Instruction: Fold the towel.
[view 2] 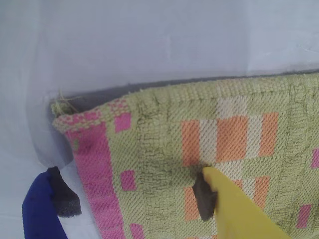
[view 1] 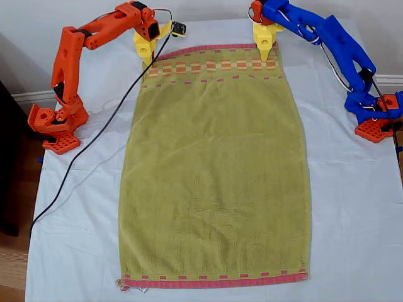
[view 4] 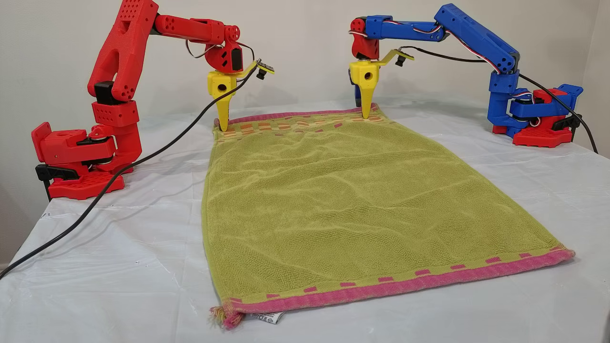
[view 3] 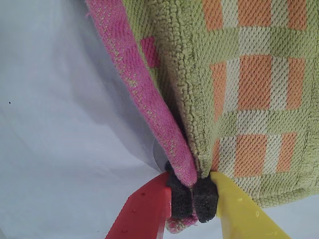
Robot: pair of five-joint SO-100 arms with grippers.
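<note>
White sheet (view 1: 352, 207), terry towel (view 1: 214, 170) flat

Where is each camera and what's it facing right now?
Exterior view: high, opposite the arms, looking down on the olive-green terry towel; red arm at the exterior view's left, blue arm at its right.
Other view: low on the same side, facing the wall across the white sheet; both arms.
First wrist view: on the blue arm, over a far towel corner; my first gripper open astride the hem.
Second wrist view: on the red arm; my second gripper shut on the other far corner.
All share the orange-and-cream band.
</note>
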